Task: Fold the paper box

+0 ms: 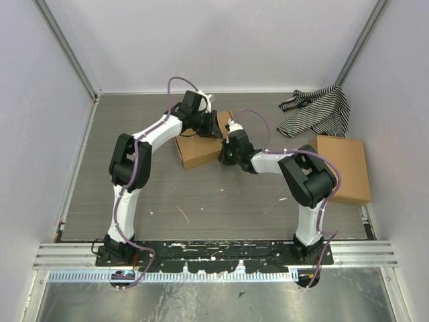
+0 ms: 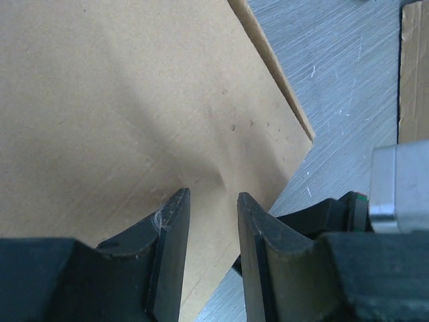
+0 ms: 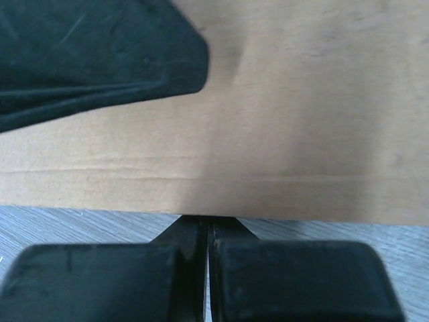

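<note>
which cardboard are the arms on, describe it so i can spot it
On the grey table, look to the middle, where both arms meet. The paper box lies under their tips. It is the smaller brown cardboard, unlike the bigger box near the right wall.

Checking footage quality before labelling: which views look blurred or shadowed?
Top external: sharp, even light. Left wrist: paper box crisp, a soft shadow ahead of the left gripper. Right wrist: right gripper blurred, close to the lens.
</note>
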{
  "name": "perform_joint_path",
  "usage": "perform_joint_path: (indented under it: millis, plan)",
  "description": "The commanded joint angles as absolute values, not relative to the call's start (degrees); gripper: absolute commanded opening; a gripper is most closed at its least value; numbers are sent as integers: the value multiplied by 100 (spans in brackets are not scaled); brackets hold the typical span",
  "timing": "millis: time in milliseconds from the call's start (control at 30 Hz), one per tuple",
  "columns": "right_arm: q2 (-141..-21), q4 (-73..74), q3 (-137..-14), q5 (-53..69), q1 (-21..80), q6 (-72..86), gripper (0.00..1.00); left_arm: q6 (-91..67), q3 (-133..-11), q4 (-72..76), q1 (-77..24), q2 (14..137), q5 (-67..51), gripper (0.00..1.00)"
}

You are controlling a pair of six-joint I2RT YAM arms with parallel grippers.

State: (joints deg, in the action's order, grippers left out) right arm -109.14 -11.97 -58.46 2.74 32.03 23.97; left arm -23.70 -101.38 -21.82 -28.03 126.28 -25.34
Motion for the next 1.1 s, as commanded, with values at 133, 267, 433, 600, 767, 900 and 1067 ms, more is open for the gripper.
perform_joint_path:
  millis: [133,267,433,600,767,900,1067]
  plan:
    - [-10716,-2751,-5697,-92,3357,2625,1,-2244,-10147,-2728,-3189,13159,-3371,41]
    - [-10714,-2929,-5604,-224,3357,2778,1,-2191,-10175,-2733,-3252,13131,-3427,41]
    - [-10695,-2811,-5641,-271,3357,2751,1,-2120,-10070,-2783,-3231,12884,-3074,49]
    - [-10507,-2590,-5644,-466,3357,2679,1,-2358,-9600,-2508,-2987,12223,-2477,60]
    - [-10632,-2399,-5899,-387,3353,2595,1,-2669,-9059,-2118,-2558,11312,-2382,75]
    - [-10823,-2383,-6099,-163,3353,2681,1,-2666,-8703,-2065,-2293,10460,-2247,78]
    - [-11239,-2129,-6641,-3,3350,2715,1,-2537,-8020,-2564,-2121,9587,-1056,78]
